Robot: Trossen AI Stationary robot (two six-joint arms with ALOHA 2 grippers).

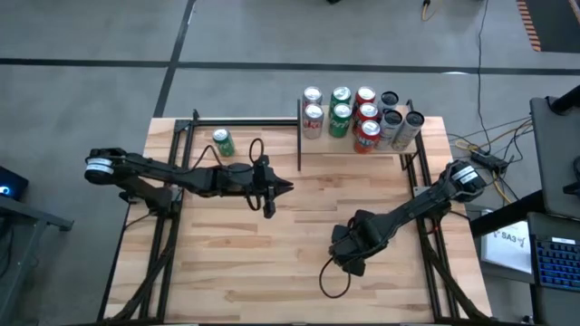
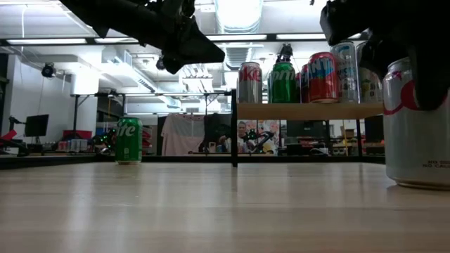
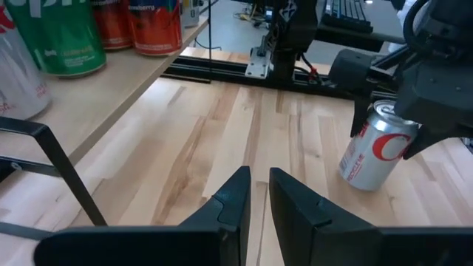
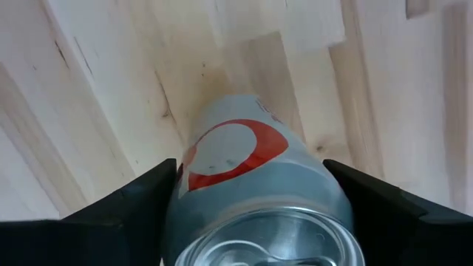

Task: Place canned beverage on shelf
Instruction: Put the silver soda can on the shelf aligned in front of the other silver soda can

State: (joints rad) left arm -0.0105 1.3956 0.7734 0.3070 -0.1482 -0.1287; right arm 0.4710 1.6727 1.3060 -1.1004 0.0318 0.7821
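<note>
High view: shelf (image 1: 362, 156) at the far right of the worktop (image 1: 299, 263), stocked with a cluster of upright cans (image 1: 360, 116): silver, green, red and dark ones. One green can (image 1: 223, 142) stands alone on the worktop at the far left, well apart from the shelf. Left pincer (image 1: 283, 188) hangs near the middle of the worktop, carrying nothing. Right pincer (image 1: 349, 263) is low over the near right part of the worktop; what lies under it is hidden here.

Low view: shelf board sits raised on black posts, cans in a row on top. Green can upright on the worktop, far side. Silver can (image 2: 418, 123) with red markings stands upright on the worktop in the near right, the right arm directly above it.

Left wrist view: left pincer (image 3: 259, 193) closed, fingers nearly touching, empty. Silver can still on the worktop, with the right arm's dark fingers at either side of its top.

Right wrist view: right pincer (image 4: 251, 193) spread wide around the silver can (image 4: 255, 185), one finger on each side; firm contact cannot be confirmed.

Status, by judgement: the silver can is bracketed but not lifted. Gripping, carrying and setting it on the shelf remain.
</note>
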